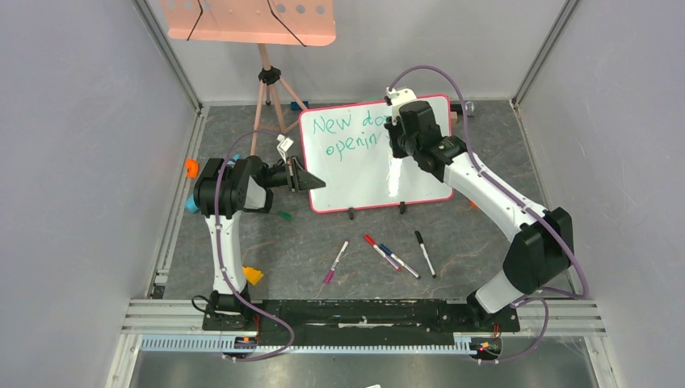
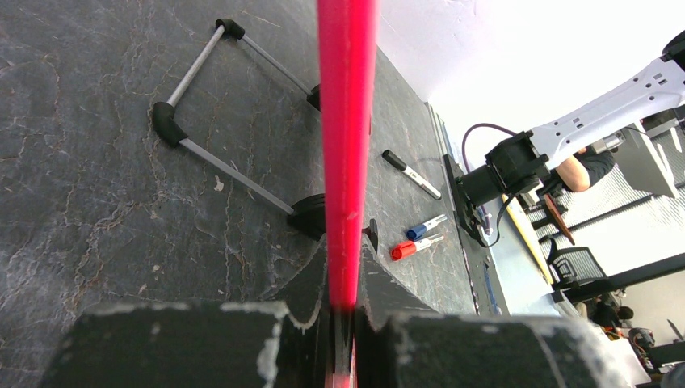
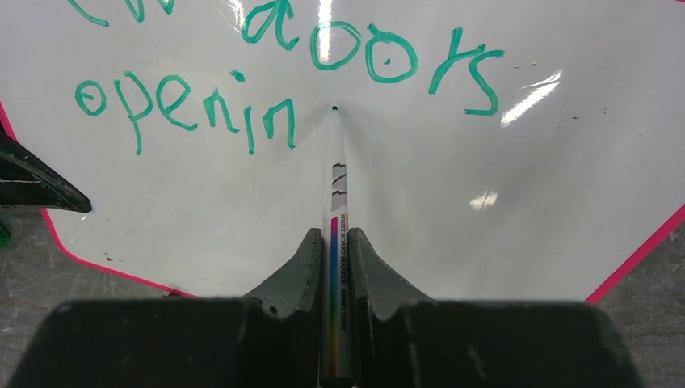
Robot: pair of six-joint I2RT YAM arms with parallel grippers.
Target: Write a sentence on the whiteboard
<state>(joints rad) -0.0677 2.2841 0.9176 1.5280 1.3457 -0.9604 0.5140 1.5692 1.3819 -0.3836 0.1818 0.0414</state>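
Green on white, nearly done by the look of it: sentence (image 3: pixel 242 89) at "New doors" over "openin", on the whiteboard (image 1: pixel 363 178) standing mid-bench; lacks only the final letter. Clamps a marker (image 3: pixel 334 178) in the right tool (image 3: pixel 332 246), tip at the board just past the "n". Pinches the whiteboard's pink edge in the left tool (image 2: pixel 343 291), jaws closed on it.

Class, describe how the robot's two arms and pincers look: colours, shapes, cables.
The left arm and right arm have white links and black joints; a purple cable runs along each. The left pincer and right pincer are black, with wedge-shaped, scuffed fingers.
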